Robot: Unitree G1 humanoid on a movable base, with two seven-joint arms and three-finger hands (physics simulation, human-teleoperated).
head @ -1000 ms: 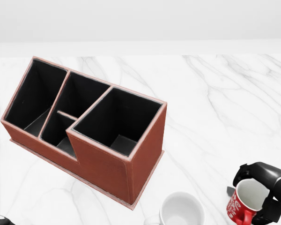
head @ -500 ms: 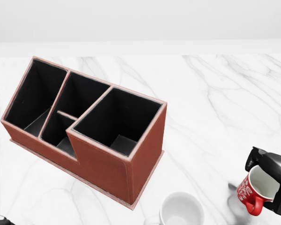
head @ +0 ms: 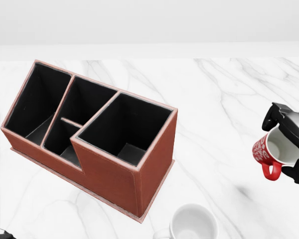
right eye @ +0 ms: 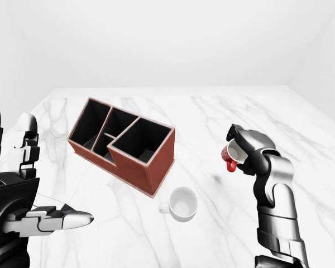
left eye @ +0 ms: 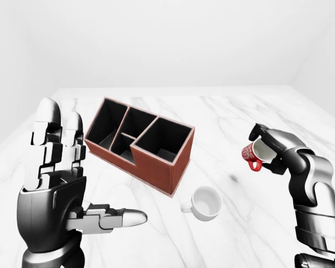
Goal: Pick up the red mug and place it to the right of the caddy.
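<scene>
Red mug (head: 268, 149), tilted, gripped aloft by right robot hand (head: 291, 144) right of caddy (head: 94, 134); white mug (head: 193, 222) on marble bench (head: 219, 99); left robot hand (left eye: 61, 184) raised, fingers spread, empty

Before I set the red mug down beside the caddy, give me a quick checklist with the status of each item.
1. Grip: right hand closed round the red mug, lifted clear of the marble table: ok.
2. Mug upright: tipped on its side, handle hanging down: not ok.
3. Landing spot to the right of the caddy: bare marble: ok.
4. White mug: sits below the caddy's right corner in the head view, outside that spot: ok.
5. Left hand: open, raised at the left, away from the caddy: ok.
6. Mug contents: cannot tell.
</scene>
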